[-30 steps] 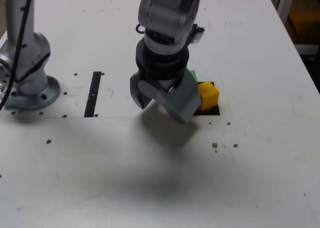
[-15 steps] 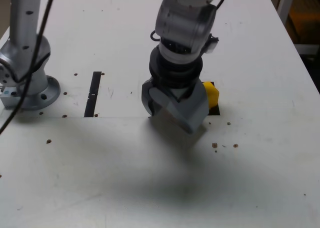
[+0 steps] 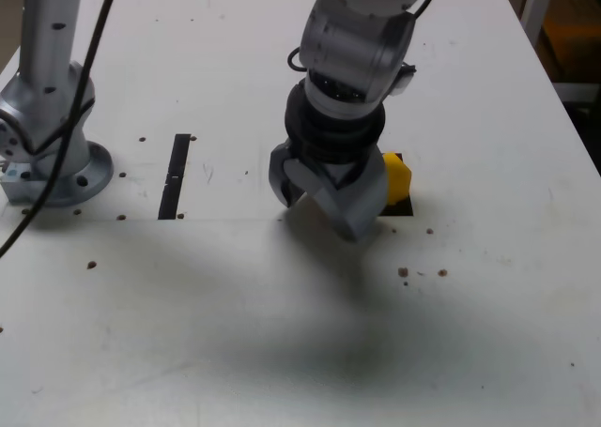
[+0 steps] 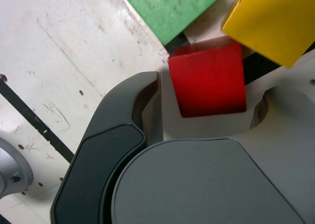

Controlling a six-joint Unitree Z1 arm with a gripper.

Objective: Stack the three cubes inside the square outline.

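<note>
Gripper [image 4: 206,106] low over outline [image 3: 402,205], jaws apart astride red cube [image 4: 209,79], gaps either side. Yellow cube [image 4: 275,19], green cube [image 4: 170,5] just beyond.

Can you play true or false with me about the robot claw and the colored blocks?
1. The red cube sits between the claw's jaws. True.
2. The gripper is squeezed tight on the red cube. False: a gap still shows beside the cube.
3. The yellow cube peeks out on the exterior view's right of the claw. True.
4. All three cubes are stacked in a tower. False: the green cube lies beside the others.
</note>
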